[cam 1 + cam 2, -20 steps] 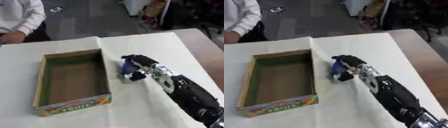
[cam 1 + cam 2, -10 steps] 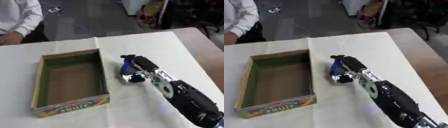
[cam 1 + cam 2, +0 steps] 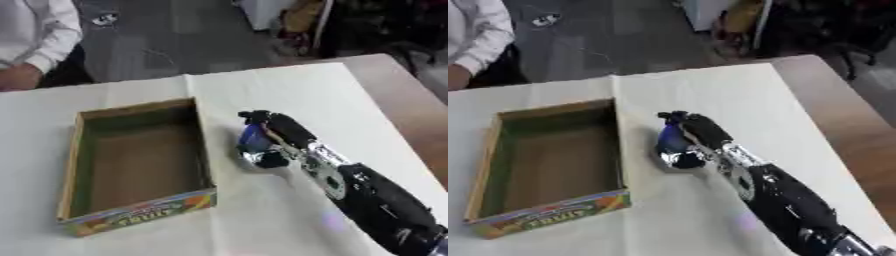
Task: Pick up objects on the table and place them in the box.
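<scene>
In the left eye view I have my right hand [image 3: 278,131] reaching up from the lower right corner to the middle of the frame, its black fingers curled around a small blue and silver shiny object [image 3: 255,145] that sits on the white-covered table [image 3: 289,90] just to the right of the open cardboard box with a green inside and a colourful printed front [image 3: 131,165]. The object is outside the box, close to its right wall but not touching it as far as I can tell. The box fills the left-centre of the frame. In the right eye view the same grasp shows a bit more clearly: the blue part of the object is uppermost, the silver part bulges out below the fingers towards the box. I see my left hand in neither view.
</scene>
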`<action>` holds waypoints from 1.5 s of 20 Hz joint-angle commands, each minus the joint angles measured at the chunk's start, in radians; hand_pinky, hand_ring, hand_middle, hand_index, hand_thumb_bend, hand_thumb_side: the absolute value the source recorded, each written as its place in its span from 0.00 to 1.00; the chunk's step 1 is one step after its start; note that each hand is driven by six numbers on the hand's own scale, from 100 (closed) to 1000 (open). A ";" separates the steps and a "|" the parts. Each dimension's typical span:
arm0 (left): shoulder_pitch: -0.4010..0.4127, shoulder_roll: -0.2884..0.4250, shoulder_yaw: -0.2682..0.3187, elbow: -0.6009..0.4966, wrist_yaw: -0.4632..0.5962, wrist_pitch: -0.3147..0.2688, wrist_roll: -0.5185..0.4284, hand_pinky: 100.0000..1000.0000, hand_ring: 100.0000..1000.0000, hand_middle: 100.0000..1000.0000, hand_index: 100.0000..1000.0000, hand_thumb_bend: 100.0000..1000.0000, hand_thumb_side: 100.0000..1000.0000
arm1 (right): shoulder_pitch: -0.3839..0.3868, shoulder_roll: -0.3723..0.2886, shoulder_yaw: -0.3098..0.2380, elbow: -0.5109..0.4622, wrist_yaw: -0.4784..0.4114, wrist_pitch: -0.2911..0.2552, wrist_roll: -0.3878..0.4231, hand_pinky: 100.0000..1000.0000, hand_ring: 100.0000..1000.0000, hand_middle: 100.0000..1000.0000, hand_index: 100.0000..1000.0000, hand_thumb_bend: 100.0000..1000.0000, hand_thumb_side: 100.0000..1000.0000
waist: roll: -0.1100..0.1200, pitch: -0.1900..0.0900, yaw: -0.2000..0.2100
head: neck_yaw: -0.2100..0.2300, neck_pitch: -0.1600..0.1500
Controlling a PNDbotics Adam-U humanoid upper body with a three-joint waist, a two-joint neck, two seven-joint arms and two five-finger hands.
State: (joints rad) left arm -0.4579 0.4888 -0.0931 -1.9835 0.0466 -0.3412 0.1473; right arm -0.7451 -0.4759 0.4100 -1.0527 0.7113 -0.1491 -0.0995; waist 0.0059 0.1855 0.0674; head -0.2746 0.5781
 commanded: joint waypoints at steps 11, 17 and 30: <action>0.003 0.014 0.000 -0.017 -0.007 -0.002 -0.003 0.43 0.54 0.82 0.70 0.00 0.85 | -0.025 -0.062 0.041 -0.291 -0.191 0.159 0.082 0.00 0.00 0.00 0.11 0.00 0.17 | 0.001 -0.018 -0.006 | -0.022 -0.004; 0.007 0.016 0.000 -0.017 -0.010 -0.003 -0.002 0.43 0.54 0.82 0.70 0.00 0.84 | -0.036 -0.090 0.045 -0.458 -0.186 0.196 0.119 0.00 0.00 0.00 0.10 0.00 0.17 | 0.001 -0.020 -0.009 | -0.020 -0.001; -0.014 0.012 0.003 -0.017 -0.003 -0.004 -0.001 0.44 0.55 0.81 0.70 0.00 0.84 | -0.073 -0.082 0.094 -0.636 -0.357 0.171 0.129 0.00 0.00 0.00 0.12 0.00 0.21 | -0.005 -0.013 0.007 | -0.031 -0.004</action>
State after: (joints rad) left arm -0.4577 0.4891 -0.0987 -1.9835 0.0400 -0.3431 0.1458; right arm -0.7929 -0.5452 0.5059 -1.6589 0.3724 0.0351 0.0335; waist 0.0013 0.1858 0.0755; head -0.2899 0.5851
